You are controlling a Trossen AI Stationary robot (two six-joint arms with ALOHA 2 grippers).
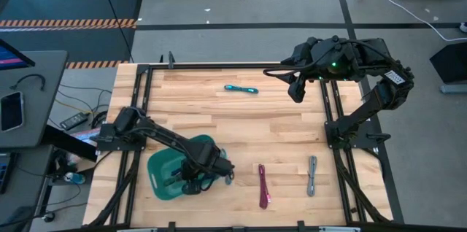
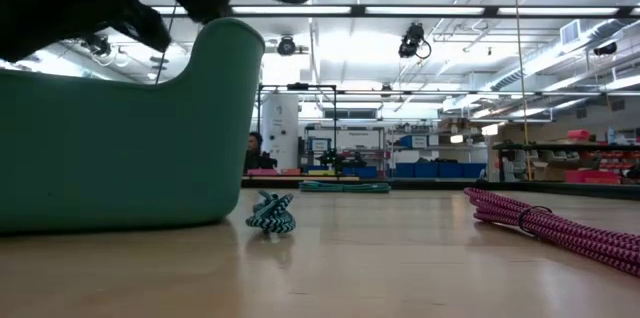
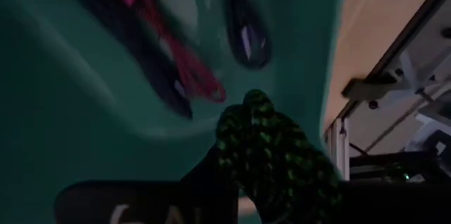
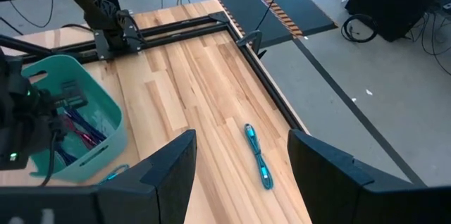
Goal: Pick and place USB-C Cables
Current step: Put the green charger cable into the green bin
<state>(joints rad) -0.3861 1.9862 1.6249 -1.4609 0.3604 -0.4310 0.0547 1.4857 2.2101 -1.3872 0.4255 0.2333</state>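
the left tool [image 1: 191,181] grips a dark green braided cable bundle [image 3: 271,150] over the teal plastic bin [image 1: 162,163]; release it low and central, clear of the rim. the right tool [image 4: 239,160], fingers wide, waits above the bench's far side.

1. A light wooden table [image 1: 241,126] of butcher-block planks carries everything; a black metal frame [image 1: 219,65] runs along its edges.
2. A green plastic bin [image 1: 162,170] stands on the table near the front left corner.
3. A cyan cable [image 1: 241,88] lies alone near the far edge.
4. A magenta cable [image 1: 263,186] lies near the front edge, right of the bin.
5. A grey cable [image 1: 312,175] lies just right of the magenta one, apart from it.
6. A teal-and-black cable bundle [image 2: 271,212] rests on the wood just beside the bin's wall.
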